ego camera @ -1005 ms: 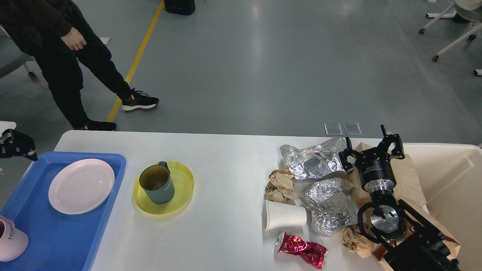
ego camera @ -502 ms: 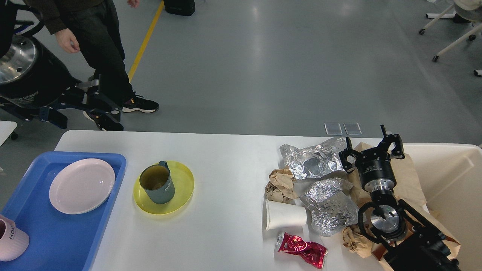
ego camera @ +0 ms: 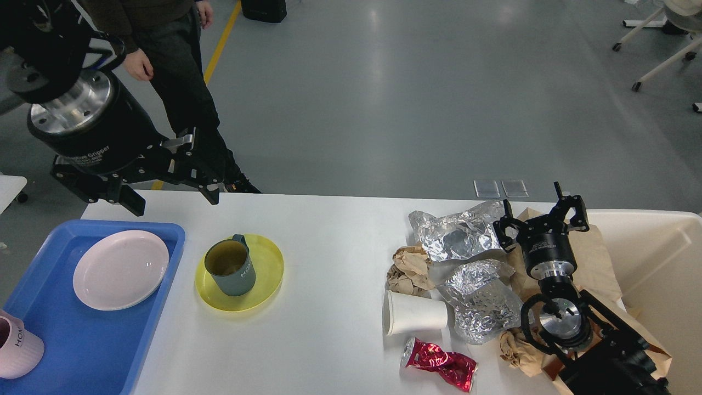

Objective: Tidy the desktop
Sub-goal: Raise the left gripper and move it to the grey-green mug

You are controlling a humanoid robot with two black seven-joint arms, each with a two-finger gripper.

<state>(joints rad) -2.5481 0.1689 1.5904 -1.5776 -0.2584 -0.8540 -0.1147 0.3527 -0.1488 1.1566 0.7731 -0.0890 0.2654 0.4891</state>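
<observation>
Black left claw point(ego camera: 173, 191) swinging in over the far left of the desktop point(ego camera: 329, 263), spread wide, heading toward the green mug point(ego camera: 230, 267); right claw point(ego camera: 540, 219) waiting, spread, empty.

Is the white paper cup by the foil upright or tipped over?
Tipped over. The white paper cup lies on its side on the desktop, its open mouth facing left, beside the crumpled foil.

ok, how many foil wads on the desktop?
2. One foil wad at the far edge beside the right gripper, the other just nearer. More may hide under the arm.
</observation>
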